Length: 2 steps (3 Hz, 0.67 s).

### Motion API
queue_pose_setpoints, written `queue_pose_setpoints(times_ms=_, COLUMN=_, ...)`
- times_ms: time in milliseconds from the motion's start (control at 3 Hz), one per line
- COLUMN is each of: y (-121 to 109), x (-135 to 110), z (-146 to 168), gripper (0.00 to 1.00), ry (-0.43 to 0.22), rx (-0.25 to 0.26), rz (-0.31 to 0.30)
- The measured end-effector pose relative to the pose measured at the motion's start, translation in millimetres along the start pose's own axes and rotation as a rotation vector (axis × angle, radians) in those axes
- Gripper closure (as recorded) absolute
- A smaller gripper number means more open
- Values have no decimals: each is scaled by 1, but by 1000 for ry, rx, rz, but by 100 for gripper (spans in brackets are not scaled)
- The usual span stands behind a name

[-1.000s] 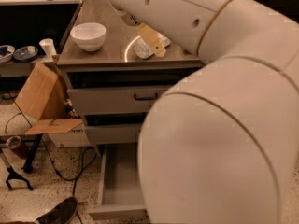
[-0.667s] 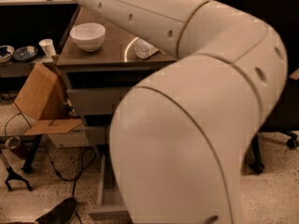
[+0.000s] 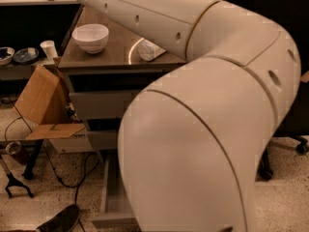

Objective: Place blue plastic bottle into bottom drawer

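Note:
The blue plastic bottle (image 3: 148, 50) lies on its side on the cabinet top (image 3: 108, 59), a pale object partly hidden behind my arm. The bottom drawer (image 3: 112, 197) is pulled open near the floor; only its left part shows, and what shows holds nothing. My large white arm (image 3: 203, 129) fills the middle and right of the camera view and runs up to the top left. The gripper is out of view behind my arm.
A white bowl (image 3: 90, 36) stands on the cabinet top, left of the bottle. The two upper drawers (image 3: 99, 103) sit a little open. An open cardboard box (image 3: 41, 100), cables and a dark shoe (image 3: 63, 220) lie left of the cabinet. A chair base (image 3: 289, 146) is at right.
My arm has swung across the view toward the left and now covers more of the cabinet's right side. The bottle, bowl and open drawer have not moved.

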State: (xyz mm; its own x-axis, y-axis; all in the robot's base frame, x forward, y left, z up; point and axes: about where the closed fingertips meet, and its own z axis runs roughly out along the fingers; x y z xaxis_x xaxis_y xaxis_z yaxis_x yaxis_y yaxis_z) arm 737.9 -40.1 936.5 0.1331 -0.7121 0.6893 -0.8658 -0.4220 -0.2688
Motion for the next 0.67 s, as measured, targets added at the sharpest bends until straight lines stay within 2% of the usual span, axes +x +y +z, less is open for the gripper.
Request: queue_pose_setpoints(times_ms=667, y=-6, x=-17, z=28, gripper=0, ry=-131, rx=88, rz=-53)
